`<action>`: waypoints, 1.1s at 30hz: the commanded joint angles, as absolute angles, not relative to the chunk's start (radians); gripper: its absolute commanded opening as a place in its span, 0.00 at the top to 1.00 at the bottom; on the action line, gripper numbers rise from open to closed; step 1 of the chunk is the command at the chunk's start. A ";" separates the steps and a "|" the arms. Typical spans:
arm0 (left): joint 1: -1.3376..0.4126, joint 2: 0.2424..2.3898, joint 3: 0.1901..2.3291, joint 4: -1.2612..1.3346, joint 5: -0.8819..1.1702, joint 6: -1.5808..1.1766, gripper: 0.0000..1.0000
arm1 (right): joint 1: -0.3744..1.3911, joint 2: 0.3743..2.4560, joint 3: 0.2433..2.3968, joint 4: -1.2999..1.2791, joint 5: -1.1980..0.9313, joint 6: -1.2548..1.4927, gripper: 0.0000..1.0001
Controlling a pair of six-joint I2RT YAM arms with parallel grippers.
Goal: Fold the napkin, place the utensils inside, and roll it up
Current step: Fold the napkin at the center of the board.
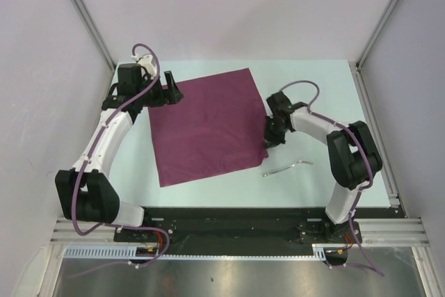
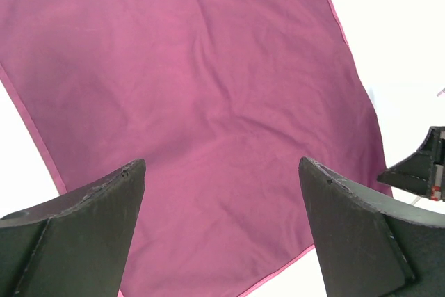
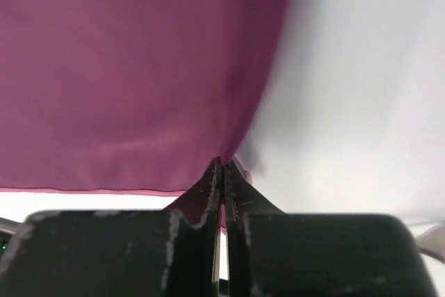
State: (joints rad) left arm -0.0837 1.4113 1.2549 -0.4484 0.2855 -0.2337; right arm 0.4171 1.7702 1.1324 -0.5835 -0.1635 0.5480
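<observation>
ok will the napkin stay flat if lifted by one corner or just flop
Probably floppy: the napkin lies thin with soft creases, so it should drape from the corner pinched by the right gripper. Likely light, and it may bunch rather than slide whole.

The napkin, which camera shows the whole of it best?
Top external: the napkin lies spread out, with nearly all its outline visible. Left wrist shows most of it, cropped at the frame's edges. Right wrist shows only a blurred stretch around the corner pinched between the right fingers.
</observation>
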 commanded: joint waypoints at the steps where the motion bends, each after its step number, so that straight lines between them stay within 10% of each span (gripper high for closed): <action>1: -0.054 1.364 1.247 -0.405 0.337 -0.235 0.05 | 0.547 1.883 1.414 -0.612 -0.083 0.522 0.98; 4: -0.038 1.373 1.241 -0.400 0.347 -0.247 0.05 | 0.630 2.053 1.659 -0.649 -0.139 0.502 0.93; 9: -0.043 1.399 1.223 -0.387 0.367 -0.268 0.05 | 0.719 2.119 1.869 -0.729 -0.103 0.434 0.31; 19: -0.305 1.546 1.225 -0.357 0.293 -0.222 0.13 | 0.445 1.666 1.320 -0.483 -0.135 0.488 0.26; 33: -0.334 1.893 1.308 -0.239 0.256 -0.224 0.43 | 0.264 1.497 1.146 -0.390 -0.273 0.420 0.26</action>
State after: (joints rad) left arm -0.3359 1.8233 1.2530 -0.3191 0.2359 -0.2344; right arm 0.2745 1.5581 1.1431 -0.4469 -0.2253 0.4576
